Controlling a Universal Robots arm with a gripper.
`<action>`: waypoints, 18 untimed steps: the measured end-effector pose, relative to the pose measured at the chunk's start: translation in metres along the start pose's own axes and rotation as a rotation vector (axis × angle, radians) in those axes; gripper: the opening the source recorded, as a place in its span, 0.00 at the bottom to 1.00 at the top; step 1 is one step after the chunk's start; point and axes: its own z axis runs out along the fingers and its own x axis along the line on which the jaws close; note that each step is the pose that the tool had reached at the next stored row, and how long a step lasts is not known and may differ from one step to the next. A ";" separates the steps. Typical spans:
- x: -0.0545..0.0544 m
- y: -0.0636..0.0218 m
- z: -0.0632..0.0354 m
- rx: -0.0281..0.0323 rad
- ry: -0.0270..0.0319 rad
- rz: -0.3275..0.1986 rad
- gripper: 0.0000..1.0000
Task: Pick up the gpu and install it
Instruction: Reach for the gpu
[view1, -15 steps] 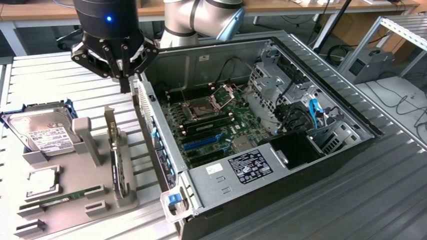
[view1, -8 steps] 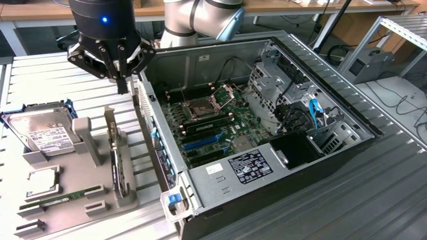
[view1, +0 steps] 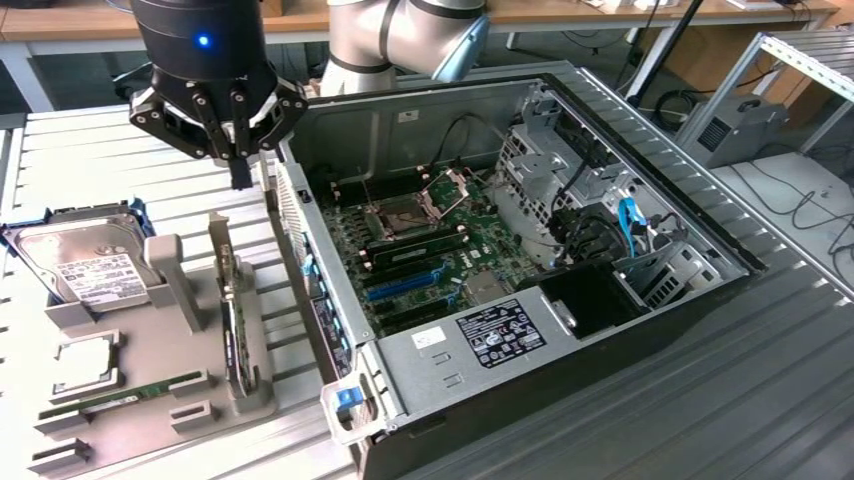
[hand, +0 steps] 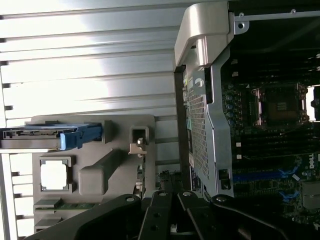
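Exterior view, read from its left to its right.

1. I record a hard drive (view1: 83, 268), silver with a white label. It lies in a blue carrier at the far corner of the grey parts tray (view1: 134, 440), well out to the side of the gripper and lower than it.
2. A processor chip (view1: 87, 362) and a green memory stick (view1: 127, 395) sit in the same tray, farther from the gripper than the drive.
3. The gpu (view1: 230, 330) stands on edge in its tray slot, with the silvery bracket at the end nearest the gripper. It sits below the fingertips and apart from them. I see clear space between the two and no contact.
4. The gripper (view1: 240, 176) hangs fingers-down above the bracket end of the card. Its fingers are pressed together into one narrow dark tip, and I see nothing between them.
5. The open computer case (view1: 387, 130) lies just beyond the gripper on the exterior view's right, its near wall beside the tray. The motherboard (view1: 427, 230) is exposed inside, well apart from the fingers.

Wrist view confirms this. The gripper (hand: 172, 210) shows closed and empty. The gpu (hand: 139, 146) stands edge-on ahead of it in the tray (hand: 120, 125), between the tray's blocks and the case (hand: 200, 125) wall.
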 end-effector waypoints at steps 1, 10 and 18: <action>0.000 0.0000 0.0000 0.0000 0.0000 0.000 0.11; 0.000 -0.0013 0.0000 0.0000 -0.0001 0.000 0.11; -0.001 -0.0097 -0.0003 0.0010 -0.0001 0.000 0.11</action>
